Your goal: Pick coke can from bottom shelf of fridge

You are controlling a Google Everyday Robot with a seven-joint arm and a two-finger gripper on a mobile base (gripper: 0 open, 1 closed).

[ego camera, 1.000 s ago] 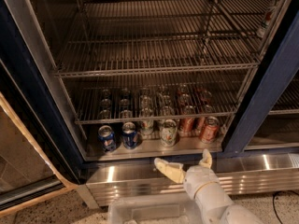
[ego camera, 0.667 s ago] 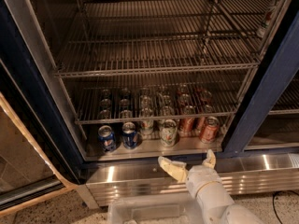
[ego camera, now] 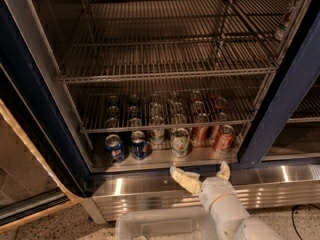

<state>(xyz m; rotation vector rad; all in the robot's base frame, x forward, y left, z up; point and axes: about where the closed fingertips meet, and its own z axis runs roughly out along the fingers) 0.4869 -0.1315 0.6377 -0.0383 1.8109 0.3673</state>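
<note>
The fridge [ego camera: 30, 99] stands open with its dark blue frame and wire racks. On its bottom shelf [ego camera: 155, 158] stand rows of cans. The red coke cans are at the right; the front one [ego camera: 224, 138] stands beside a second [ego camera: 200, 134]. Two blue cans [ego camera: 114, 147] and a white-and-green can [ego camera: 180, 141] stand to their left. My gripper [ego camera: 201, 176] is open, low in front of the steel base panel [ego camera: 150, 189], below and a little left of the front coke can, not touching it.
Empty wire racks [ego camera: 165, 59] fill the upper fridge. A blue door post [ego camera: 285, 99] stands right of the cans. A clear plastic bin [ego camera: 160, 226] sits at the bottom, under my arm. A glass door [ego camera: 25, 174] is at the left.
My gripper has shifted slightly to the right. The cans have not moved.
</note>
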